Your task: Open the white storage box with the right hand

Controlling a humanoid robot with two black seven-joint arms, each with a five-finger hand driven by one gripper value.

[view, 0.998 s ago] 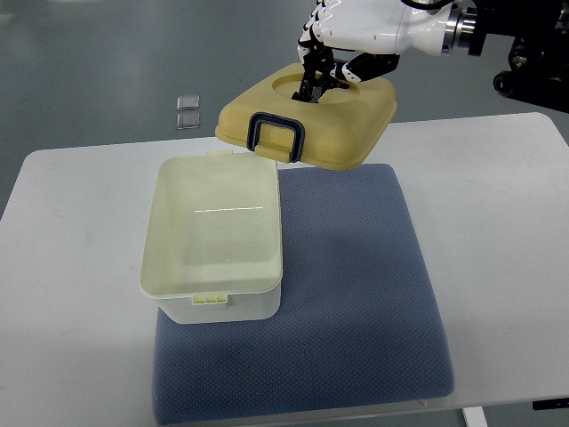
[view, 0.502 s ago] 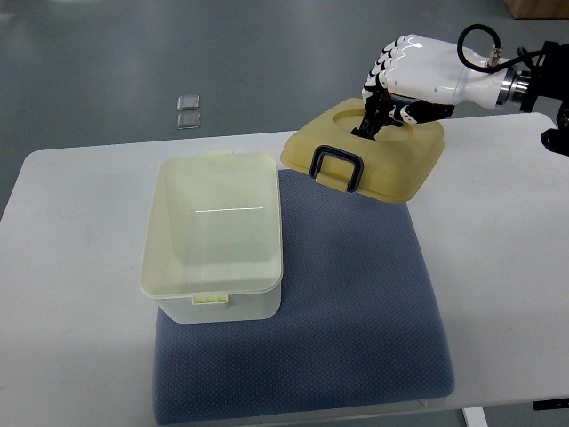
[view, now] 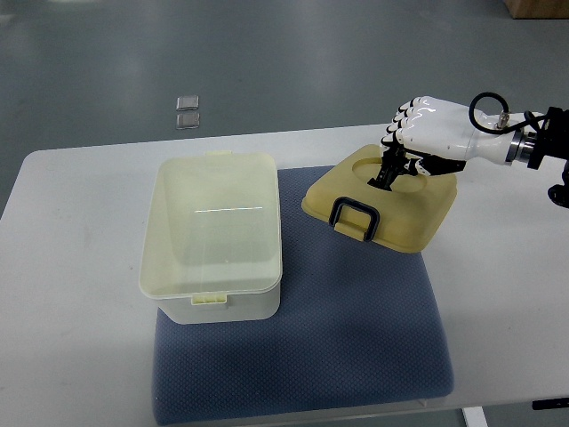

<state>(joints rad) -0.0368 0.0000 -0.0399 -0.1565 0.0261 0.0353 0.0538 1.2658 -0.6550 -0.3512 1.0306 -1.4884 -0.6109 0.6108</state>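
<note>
A lab-like test space: plain white table [view: 80, 294], blue mat [view: 356, 338], bare grey floor [view: 267, 53].

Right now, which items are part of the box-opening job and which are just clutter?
In the job:
- white storage box, open
- lid, tilted over the mat's far right corner
- right hand, gripping the lid

Lying about:
- blue mat
- table
- two small clear squares on the floor beyond
</note>
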